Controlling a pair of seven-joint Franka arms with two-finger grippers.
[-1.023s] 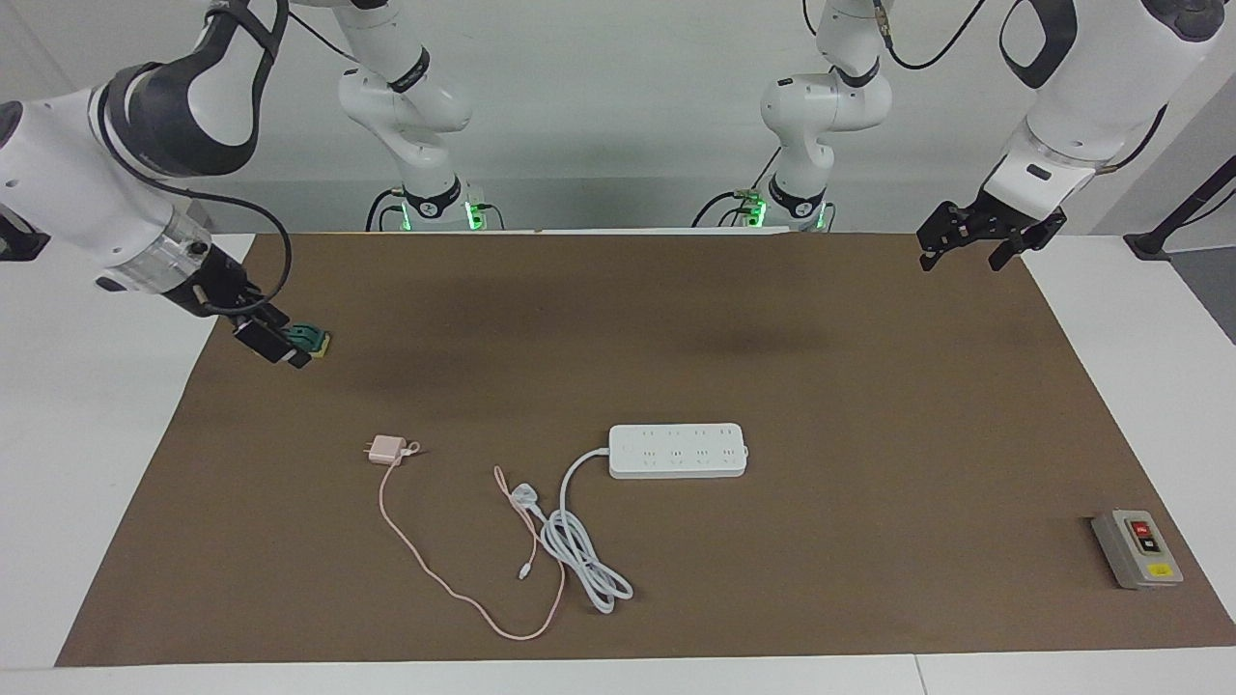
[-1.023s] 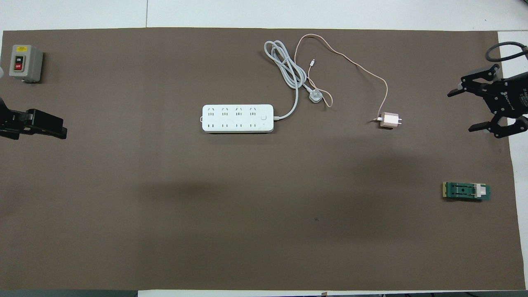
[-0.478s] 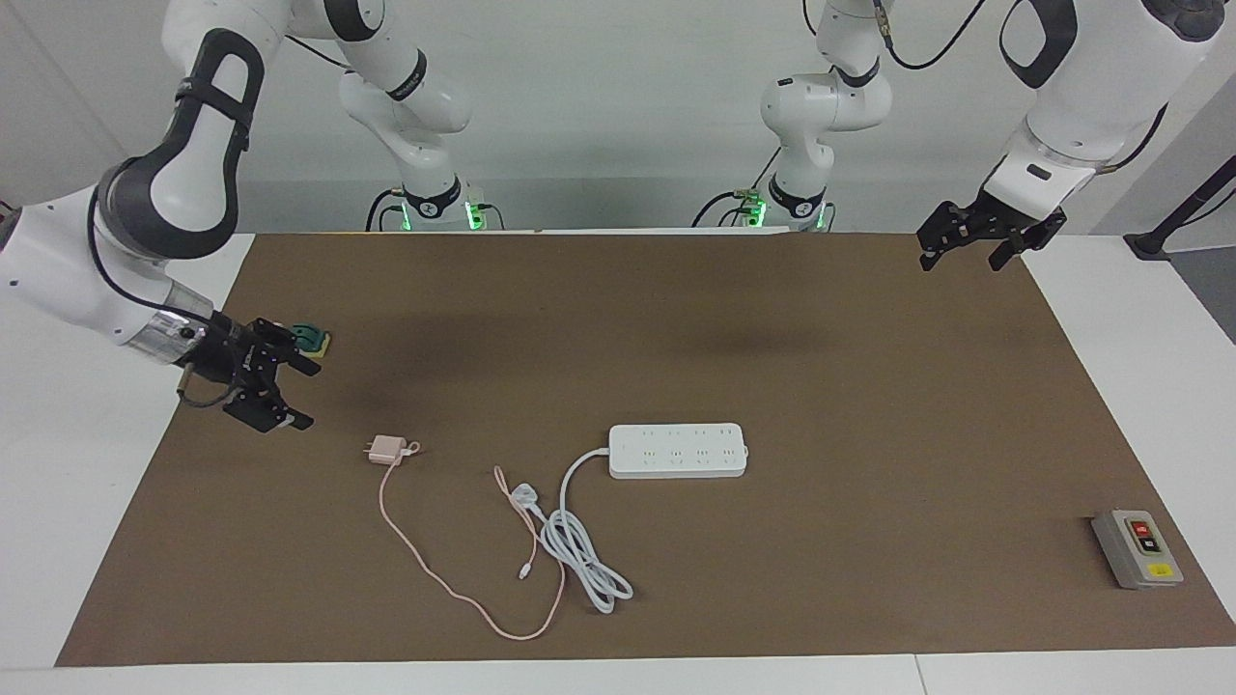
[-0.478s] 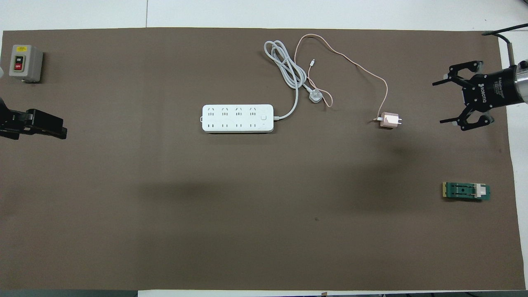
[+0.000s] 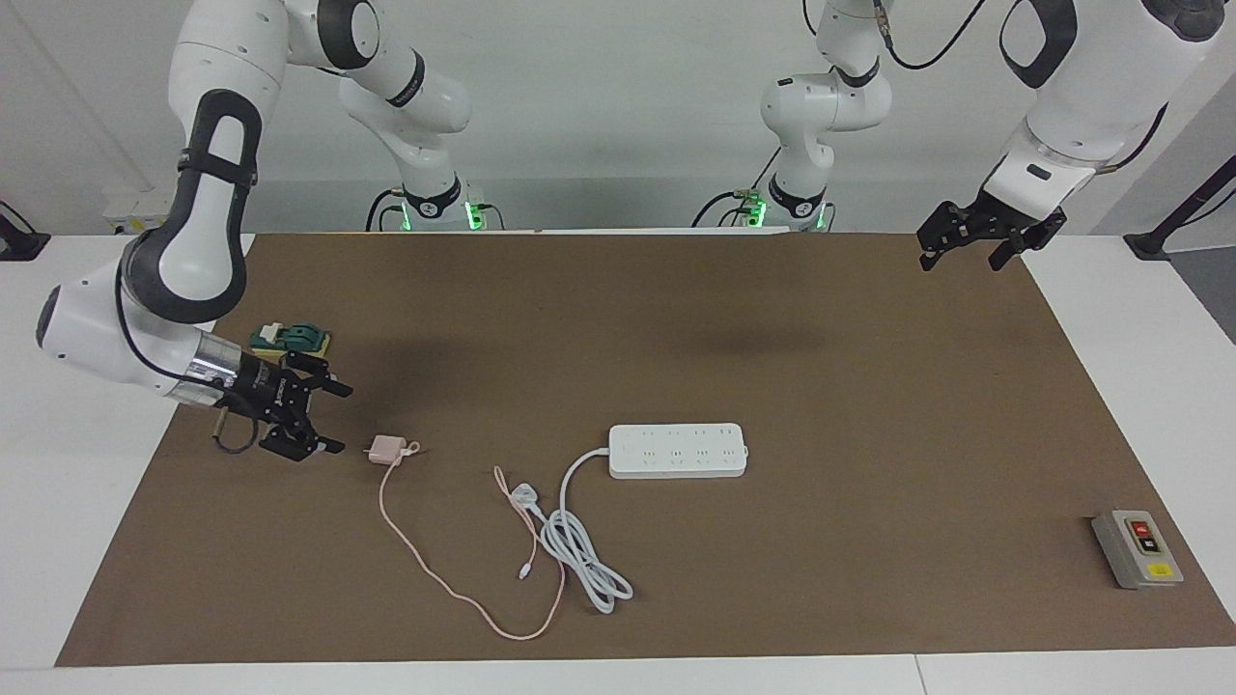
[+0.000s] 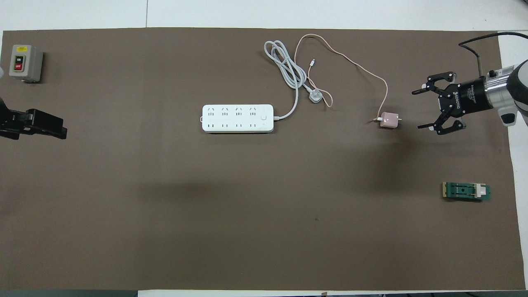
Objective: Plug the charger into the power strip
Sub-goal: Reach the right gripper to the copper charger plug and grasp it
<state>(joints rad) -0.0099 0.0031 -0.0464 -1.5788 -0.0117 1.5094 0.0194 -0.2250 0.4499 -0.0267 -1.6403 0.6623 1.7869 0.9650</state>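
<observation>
A: Where does the charger (image 5: 388, 448) lie from the right tool (image 5: 326, 417)?

B: Just ahead of its spread, empty fingers, low over the surface, prongs pointing back at it and the cable trailing away.

A: And the power strip (image 5: 679, 451)?

B: Farther along that line, well past the charger. The left tool (image 5: 966, 248) waits at its own end, its grip open and empty.

A robotics lab. Two white Franka arms (image 5: 174, 241) are bolted at one end of a white table (image 5: 58, 319), green lights glowing at their bases, bare pale walls around. A brown mat (image 5: 676, 319) marks out the work area. Test props lie spread on it: a power strip (image 5: 678, 451), a grey switch box (image 5: 1137, 548), a green fixture (image 6: 466, 191).
</observation>
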